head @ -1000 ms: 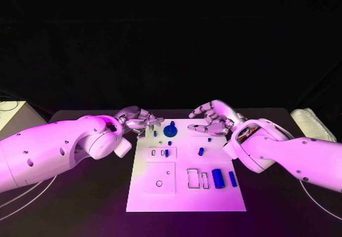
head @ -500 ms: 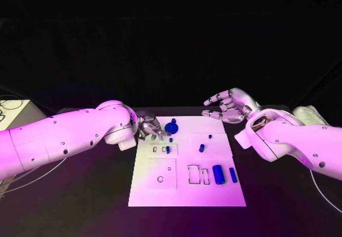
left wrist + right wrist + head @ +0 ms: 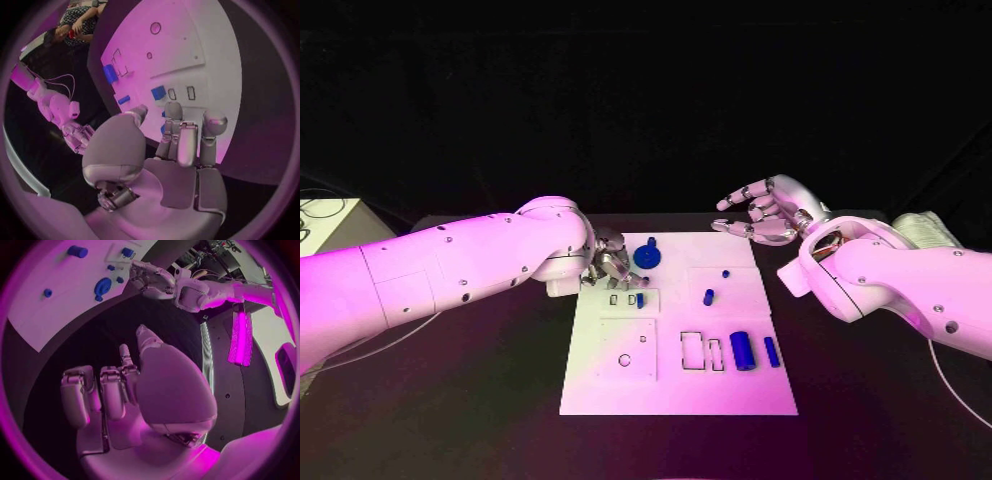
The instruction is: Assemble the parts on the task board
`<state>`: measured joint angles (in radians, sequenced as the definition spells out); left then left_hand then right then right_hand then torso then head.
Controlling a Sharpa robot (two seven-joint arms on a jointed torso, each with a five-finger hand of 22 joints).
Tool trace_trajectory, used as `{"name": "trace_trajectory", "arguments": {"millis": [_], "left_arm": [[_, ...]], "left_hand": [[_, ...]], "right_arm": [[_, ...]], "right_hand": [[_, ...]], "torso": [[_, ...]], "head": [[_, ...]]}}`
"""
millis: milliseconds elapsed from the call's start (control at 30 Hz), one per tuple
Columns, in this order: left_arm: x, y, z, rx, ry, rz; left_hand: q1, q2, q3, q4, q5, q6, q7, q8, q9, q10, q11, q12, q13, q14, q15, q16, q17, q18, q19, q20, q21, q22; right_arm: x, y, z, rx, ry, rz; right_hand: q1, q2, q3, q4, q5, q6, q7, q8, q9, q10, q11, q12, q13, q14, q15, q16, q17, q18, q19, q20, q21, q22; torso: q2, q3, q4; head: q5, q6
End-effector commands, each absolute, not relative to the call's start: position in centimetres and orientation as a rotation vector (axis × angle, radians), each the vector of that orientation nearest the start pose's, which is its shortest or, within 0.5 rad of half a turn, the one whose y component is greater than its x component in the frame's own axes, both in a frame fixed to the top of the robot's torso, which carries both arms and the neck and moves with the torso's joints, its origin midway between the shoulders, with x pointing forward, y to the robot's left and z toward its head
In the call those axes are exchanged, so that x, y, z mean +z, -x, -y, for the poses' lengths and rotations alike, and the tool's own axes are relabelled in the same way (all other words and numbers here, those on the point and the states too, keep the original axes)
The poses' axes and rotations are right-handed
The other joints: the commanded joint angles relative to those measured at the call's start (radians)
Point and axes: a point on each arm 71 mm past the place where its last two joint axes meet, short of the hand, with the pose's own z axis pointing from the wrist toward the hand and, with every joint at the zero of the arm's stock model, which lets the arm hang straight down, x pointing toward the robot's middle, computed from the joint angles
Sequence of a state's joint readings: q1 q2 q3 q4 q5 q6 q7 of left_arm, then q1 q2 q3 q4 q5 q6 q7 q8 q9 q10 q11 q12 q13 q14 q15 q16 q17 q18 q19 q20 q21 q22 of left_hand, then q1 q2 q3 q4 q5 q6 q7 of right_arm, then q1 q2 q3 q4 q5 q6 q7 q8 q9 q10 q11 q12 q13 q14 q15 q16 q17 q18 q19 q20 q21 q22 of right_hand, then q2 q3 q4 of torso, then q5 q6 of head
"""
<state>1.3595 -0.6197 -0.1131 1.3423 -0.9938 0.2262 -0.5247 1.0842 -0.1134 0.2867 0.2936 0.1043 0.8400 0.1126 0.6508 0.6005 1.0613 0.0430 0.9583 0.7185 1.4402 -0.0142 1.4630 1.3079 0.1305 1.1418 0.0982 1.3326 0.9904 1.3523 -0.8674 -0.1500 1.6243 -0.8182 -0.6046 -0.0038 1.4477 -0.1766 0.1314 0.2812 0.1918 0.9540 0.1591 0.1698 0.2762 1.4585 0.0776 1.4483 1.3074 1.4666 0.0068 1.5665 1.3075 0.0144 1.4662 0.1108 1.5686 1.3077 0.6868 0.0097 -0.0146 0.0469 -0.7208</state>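
Silver left robot hand (image 3: 607, 262) fingers-down at task board (image 3: 678, 390) edge

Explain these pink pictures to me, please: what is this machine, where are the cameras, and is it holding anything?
It is a robot with two white arms, each ending in a silver hand. The square picture is taken from its head, looking down at a black table. On the table lies a white board with small blue parts: a round one near the far edge, little pegs in the middle, and two bars nearer the robot.

The two round pictures come from cameras at the wrists, each looking over its own palm. The left hand sits at the board's left edge, fingers reaching over the board; whether it touches anything I cannot tell. The right hand hovers over the table past the board's far right corner, fingers apart, holding nothing.
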Motion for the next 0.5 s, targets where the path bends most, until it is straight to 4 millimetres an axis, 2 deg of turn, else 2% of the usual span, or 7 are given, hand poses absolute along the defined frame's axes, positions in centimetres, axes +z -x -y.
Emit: {"name": "trace_trajectory", "arguments": {"millis": [33,500], "left_arm": [[-18.9,-51.9,-15.3,-0.372,0.007,-2.405],[-19.2,-52.2,-14.3,-0.379,0.002,-2.427]], "left_hand": [[-0.012,0.0,-0.007,0.001,-0.003,-0.01,0.0,0.005,0.002,-0.011,0.001,0.0,-0.004,-0.005,0.003,-0.002,0.007,-0.01,-0.005,0.003,0.002,-0.003],[-0.017,0.006,-0.01,0.002,-0.003,-0.014,0.001,0.006,0.009,-0.013,0.002,0.003,-0.001,-0.003,0.004,0.001,0.013,-0.011,-0.004,0.003,0.003,0.0]], "right_arm": [[-13.9,-48.3,19.9,0.945,-0.42,-1.528],[-13.9,-48.5,19.8,0.941,-0.421,-1.535]], "right_hand": [[-0.001,-0.007,0.003,0.002,-0.002,-0.008,-0.002,0.004,0.001,-0.007,-0.003,-0.005,0.144,0.103,-0.005,0.002,0.259,-0.014,0.105,-0.004,0.002,0.263],[-0.003,-0.006,0.003,0.003,-0.002,-0.009,-0.002,0.004,0.001,-0.007,-0.002,-0.006,0.144,0.102,-0.005,0.002,0.257,-0.014,0.105,-0.004,0.002,0.263]], "torso": [[0.001,-0.0012,0.0003],[0.004,-0.0014,-0.0003]], "head": [[-0.001,-0.001],[-0.003,-0.004]]}}
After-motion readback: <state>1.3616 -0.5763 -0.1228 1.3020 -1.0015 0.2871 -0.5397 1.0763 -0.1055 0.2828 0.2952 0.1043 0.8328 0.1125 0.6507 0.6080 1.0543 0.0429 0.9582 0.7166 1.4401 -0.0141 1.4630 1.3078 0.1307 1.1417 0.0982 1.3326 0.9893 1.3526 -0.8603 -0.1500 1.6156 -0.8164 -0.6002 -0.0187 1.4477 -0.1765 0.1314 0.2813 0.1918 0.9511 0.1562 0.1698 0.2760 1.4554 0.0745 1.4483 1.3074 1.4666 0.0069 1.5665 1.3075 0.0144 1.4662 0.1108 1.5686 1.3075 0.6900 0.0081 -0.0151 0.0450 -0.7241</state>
